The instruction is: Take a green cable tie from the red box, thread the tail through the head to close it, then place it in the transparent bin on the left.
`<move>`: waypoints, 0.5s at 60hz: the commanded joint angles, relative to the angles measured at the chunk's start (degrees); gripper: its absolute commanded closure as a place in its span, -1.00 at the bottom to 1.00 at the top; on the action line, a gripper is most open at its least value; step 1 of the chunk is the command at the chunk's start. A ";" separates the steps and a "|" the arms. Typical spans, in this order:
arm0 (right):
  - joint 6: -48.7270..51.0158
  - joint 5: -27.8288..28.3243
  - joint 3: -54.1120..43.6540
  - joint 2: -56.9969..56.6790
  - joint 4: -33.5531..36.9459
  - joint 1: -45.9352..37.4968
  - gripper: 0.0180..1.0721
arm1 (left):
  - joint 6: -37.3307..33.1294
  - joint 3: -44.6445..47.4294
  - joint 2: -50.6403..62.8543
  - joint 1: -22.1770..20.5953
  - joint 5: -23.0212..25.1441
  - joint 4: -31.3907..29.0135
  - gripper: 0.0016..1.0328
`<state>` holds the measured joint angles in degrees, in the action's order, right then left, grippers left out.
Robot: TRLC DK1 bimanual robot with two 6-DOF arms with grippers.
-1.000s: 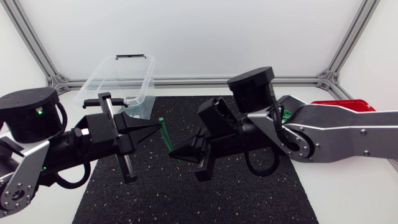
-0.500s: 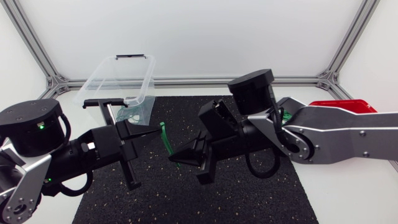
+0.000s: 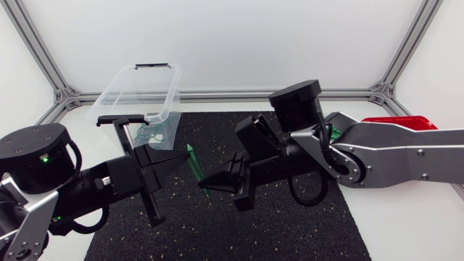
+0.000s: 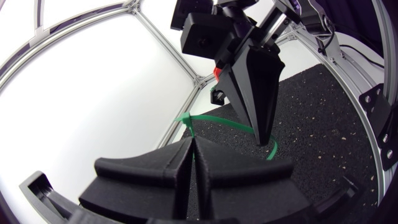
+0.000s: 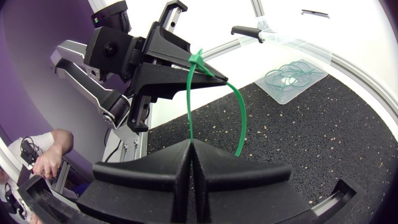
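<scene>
Black mat [image 3: 304, 225], white table [image 3: 406, 232] — left hand [image 3: 177, 154], right hand [image 3: 206, 182] pinch cable tie [image 3: 193, 163].

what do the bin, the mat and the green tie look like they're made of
bin: clear, glossy hard plastic, probably; you see straight through its walls.
mat: black, matte, speckled with light flecks; looks like rubber granulate or dense foam.
cable tie: green, smooth, thin flexible plastic, likely nylon; it bends in a springy arc.
</scene>
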<state>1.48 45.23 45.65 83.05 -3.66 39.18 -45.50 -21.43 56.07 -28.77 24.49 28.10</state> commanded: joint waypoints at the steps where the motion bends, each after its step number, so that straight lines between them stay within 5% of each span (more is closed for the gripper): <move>1: -1.56 0.65 0.14 1.07 -0.65 -0.59 0.90 | -2.67 1.74 -0.79 -0.84 -0.41 0.47 0.94; 30: -1.83 1.61 0.23 0.54 -0.65 -0.77 0.90 | -7.06 1.22 0.62 -3.74 -1.11 -0.24 0.94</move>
<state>1.41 46.52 45.65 83.26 -3.66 38.13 -50.22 -21.04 55.68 -31.40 23.46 27.75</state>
